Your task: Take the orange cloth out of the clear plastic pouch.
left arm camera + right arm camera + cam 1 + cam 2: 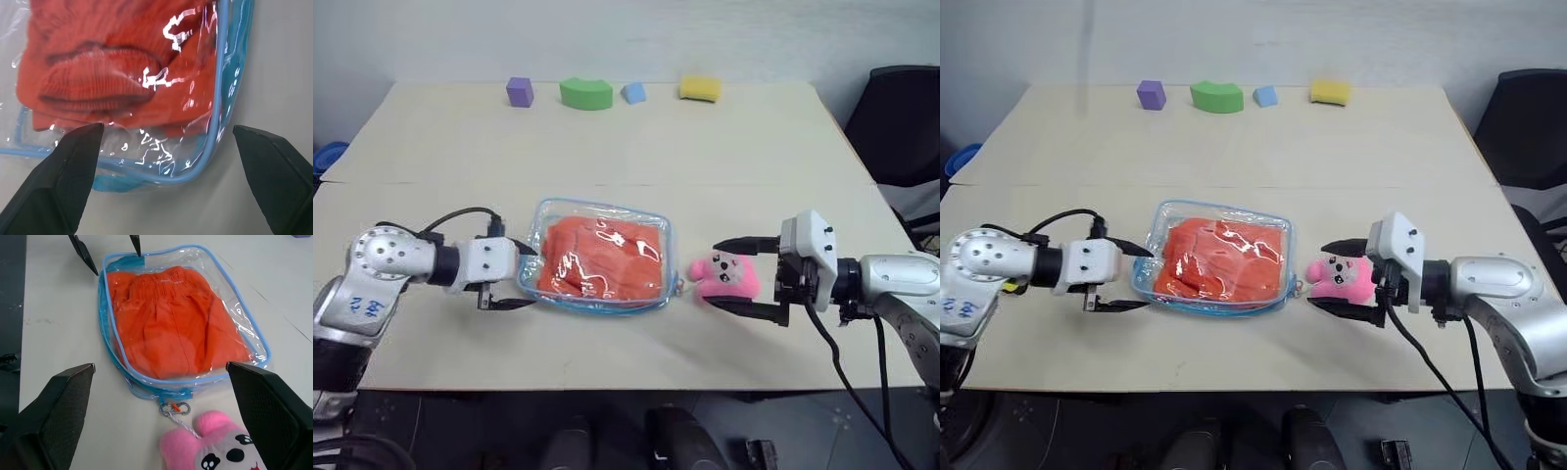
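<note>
The left gripper (517, 279) sits at the left end of the clear plastic pouch (548, 220), and its two black fingers (73, 161) are wide apart. One finger is by the pouch's corner and the other is over the bare table; whether they touch the pouch cannot be told. The right gripper (744, 277) is on the other side, and its fingers are spread wide too, with the pink plush toy (729, 277) between them. Nothing is squeezed in either one.

The pouch lies flat in the middle of the near table (636, 343). The orange cloth (607, 257) is inside it, all folded and wrinkly, and fills most of the pouch. The pink toy lies just beside the pouch's right end, joined to it by a small metal clip (176, 408).

The table top is pale and smooth. A second table (744, 137) of the same colour is pushed up behind it, with a thin seam between them. At the far edge sit four little things in a row: a purple block (519, 92), a green curved block (585, 94), a small blue block (633, 93) and a yellow sponge (700, 89). Behind is a plain light wall (607, 39). A black chair (896, 122) stands at the right.
</note>
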`<state>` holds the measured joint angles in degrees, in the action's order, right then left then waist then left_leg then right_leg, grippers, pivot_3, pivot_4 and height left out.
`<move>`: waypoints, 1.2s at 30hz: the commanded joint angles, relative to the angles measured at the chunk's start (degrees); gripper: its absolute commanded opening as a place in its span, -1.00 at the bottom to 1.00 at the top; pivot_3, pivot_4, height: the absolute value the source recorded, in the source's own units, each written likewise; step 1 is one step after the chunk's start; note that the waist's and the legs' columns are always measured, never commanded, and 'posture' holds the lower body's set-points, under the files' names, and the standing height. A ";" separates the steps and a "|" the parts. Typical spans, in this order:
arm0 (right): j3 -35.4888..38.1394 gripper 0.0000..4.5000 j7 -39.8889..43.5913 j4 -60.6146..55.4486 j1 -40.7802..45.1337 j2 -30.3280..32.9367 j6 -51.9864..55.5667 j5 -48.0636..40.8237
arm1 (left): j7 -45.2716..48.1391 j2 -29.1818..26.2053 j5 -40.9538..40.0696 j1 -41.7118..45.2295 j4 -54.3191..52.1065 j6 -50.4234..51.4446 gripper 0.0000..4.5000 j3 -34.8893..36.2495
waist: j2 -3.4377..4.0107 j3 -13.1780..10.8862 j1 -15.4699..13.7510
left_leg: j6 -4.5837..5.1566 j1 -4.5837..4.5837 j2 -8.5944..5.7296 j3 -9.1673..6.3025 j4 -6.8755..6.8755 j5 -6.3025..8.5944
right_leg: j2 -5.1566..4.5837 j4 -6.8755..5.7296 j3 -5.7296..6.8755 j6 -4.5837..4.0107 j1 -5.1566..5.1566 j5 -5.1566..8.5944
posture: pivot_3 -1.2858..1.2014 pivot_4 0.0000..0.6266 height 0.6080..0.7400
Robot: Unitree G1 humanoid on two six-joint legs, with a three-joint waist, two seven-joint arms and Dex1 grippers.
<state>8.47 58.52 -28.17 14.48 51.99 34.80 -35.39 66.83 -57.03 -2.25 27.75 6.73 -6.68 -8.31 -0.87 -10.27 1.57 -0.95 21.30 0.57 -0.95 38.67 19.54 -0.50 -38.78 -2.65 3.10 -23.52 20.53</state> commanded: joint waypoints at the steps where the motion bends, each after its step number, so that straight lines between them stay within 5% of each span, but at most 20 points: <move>1: 3.08 1.00 -1.11 -3.30 -1.18 0.90 0.33 -1.35 | 0.61 1.91 1.55 2.87 3.67 -5.23 1.00 -0.99 | 0.00 0.00 -0.09 | 0.00 0.02 0.00 -0.01 0.03 0.00 | 0.00 -0.01 0.01 0.00 -0.01 0.00 | 0.03 -0.52 1.00; 3: 3.54 1.00 -1.45 -3.87 -1.78 0.89 0.54 -1.46 | 0.61 2.77 2.27 3.70 5.23 -7.19 1.00 -1.37 | 0.00 0.00 -0.11 | 0.01 0.04 0.00 -0.02 0.10 0.00 | -0.01 -0.03 0.02 0.00 0.00 0.00 | 0.03 -0.52 1.00; 6: 4.12 1.00 -1.79 -4.23 -2.58 1.06 0.58 -1.41 | 0.99 3.80 2.14 4.09 6.60 -9.36 0.72 -1.37 | 0.00 0.00 0.00 | 0.03 0.06 0.00 -0.02 0.21 0.02 | -0.01 -0.09 0.01 0.00 0.00 0.00 | 0.03 -0.52 1.00; 17: 6.44 1.00 -5.00 -6.39 -6.98 0.88 1.69 -0.91 | -2.00 2.96 -2.25 -10.41 -15.90 10.57 -0.79 2.95 | 0.00 0.00 -0.04 | 0.05 0.03 0.02 -0.04 0.23 0.03 | -0.01 -0.15 0.01 0.00 0.02 0.00 | 0.03 -0.52 1.00; 27: 8.94 1.00 -21.22 -6.07 -12.68 -6.36 7.21 1.73 | -10.41 7.61 1.85 -13.28 -18.80 14.30 -0.79 2.86 | -0.01 0.01 -0.50 | 0.05 -0.01 0.00 -0.05 0.29 0.03 | -0.02 -0.16 0.00 0.01 0.12 0.00 | 0.03 -0.52 1.00; 30: 8.41 1.00 -23.28 -4.14 -12.55 -7.86 8.27 1.73 | -10.29 9.19 -1.12 -13.26 -18.90 16.84 -0.53 3.97 | -0.01 0.01 -0.46 | 0.05 -0.02 0.00 -0.04 0.29 0.03 | -0.02 -0.18 0.00 0.01 0.13 0.00 | 0.03 -0.52 1.00; 36: 6.41 1.00 -24.19 1.47 -9.75 -9.60 9.83 1.99 | -7.11 9.26 -11.06 -13.92 -22.49 23.07 0.28 8.98 | -0.01 0.01 -0.16 | 0.05 -0.02 0.00 -0.05 0.29 0.03 | -0.02 -0.20 0.00 0.01 0.11 0.00 | 0.03 -0.52 1.00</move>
<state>15.09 34.66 -27.17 3.97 42.49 44.55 -33.28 58.34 -47.36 -8.46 14.05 -12.11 14.17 -2.65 -0.88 -10.26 1.41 -0.90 21.28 0.57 -1.00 38.96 19.57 -0.51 -38.98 -2.64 3.10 -23.41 20.53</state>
